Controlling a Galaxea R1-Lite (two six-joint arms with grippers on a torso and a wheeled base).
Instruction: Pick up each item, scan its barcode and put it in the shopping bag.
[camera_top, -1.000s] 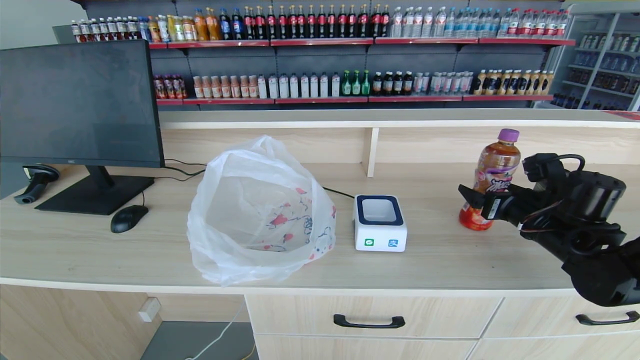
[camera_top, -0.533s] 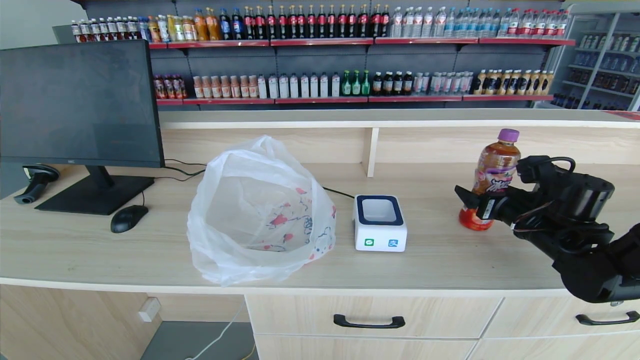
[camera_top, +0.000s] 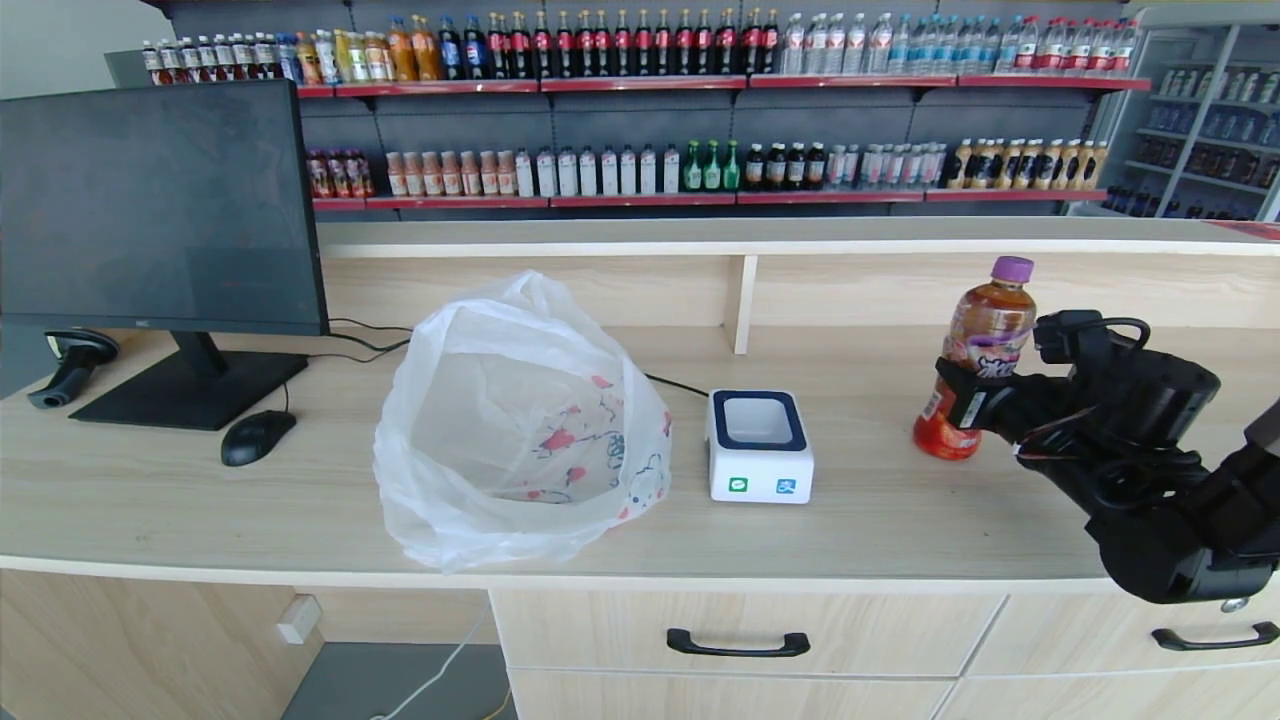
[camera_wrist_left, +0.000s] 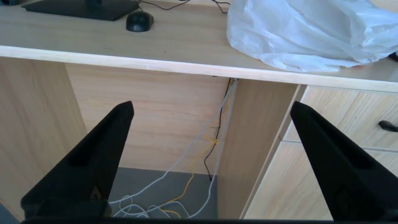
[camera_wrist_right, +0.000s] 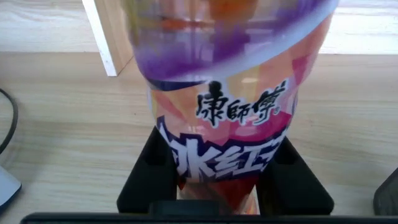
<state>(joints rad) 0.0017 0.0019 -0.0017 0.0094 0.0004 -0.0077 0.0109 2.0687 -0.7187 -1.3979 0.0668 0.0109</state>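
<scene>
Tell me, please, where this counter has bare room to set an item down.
Bare counter lies between the barcode scanner and the drink bottle, and in front of the mouse, left of the shopping bag. It is crowded around the monitor stand and by the right gripper at the bottle.

One desk scanner (camera_top: 759, 445) is sitting on the counter. One bottle (camera_top: 992, 318) is standing to its right and one shopping bag (camera_top: 520, 420) just to its left. Farther left, one mouse (camera_top: 257, 436), one monitor (camera_top: 160, 205) and one handheld scanner (camera_top: 70, 365) are sitting. Two drawer handles (camera_top: 738, 643) are showing below.
</scene>
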